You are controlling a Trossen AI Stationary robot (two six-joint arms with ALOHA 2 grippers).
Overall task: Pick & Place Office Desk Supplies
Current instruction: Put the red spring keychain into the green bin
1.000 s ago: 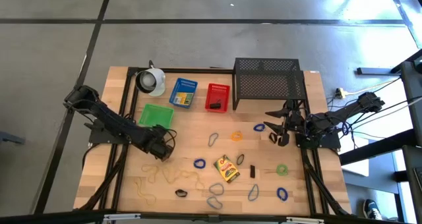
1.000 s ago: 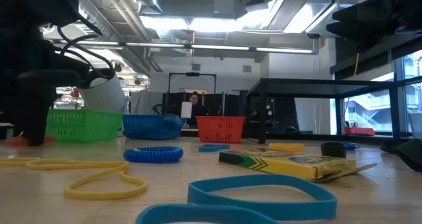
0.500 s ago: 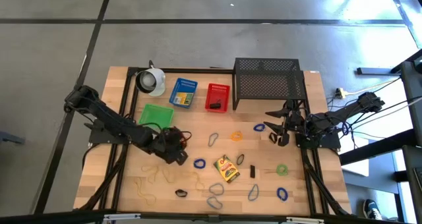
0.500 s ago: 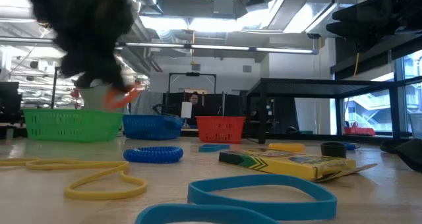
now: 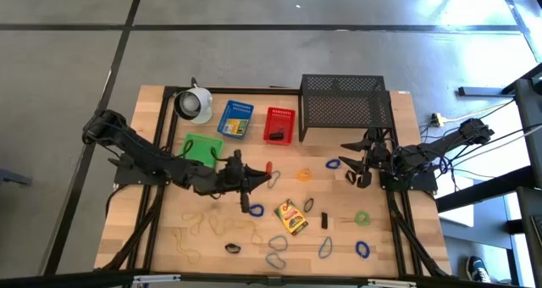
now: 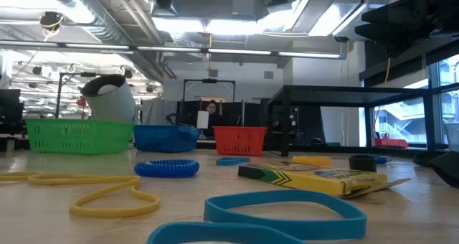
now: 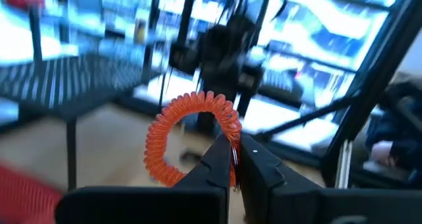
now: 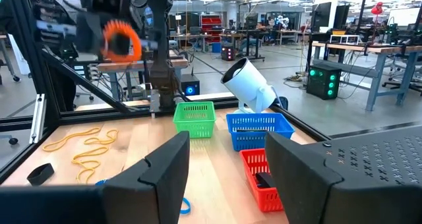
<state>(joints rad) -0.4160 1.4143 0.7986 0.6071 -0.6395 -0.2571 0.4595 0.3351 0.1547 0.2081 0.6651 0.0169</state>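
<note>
Left gripper (image 5: 261,171), raised above the table's middle, is clamped on an orange coiled loop (image 7: 191,137), while right gripper (image 5: 350,167) waits with fingers spread beside the black mesh rack (image 5: 343,107).

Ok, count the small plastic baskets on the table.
3, in a row along the table's far side: green mesh plastic basket, blue plastic basket and red plastic basket beside the black wire-mesh rack. None looks hidden.
</note>
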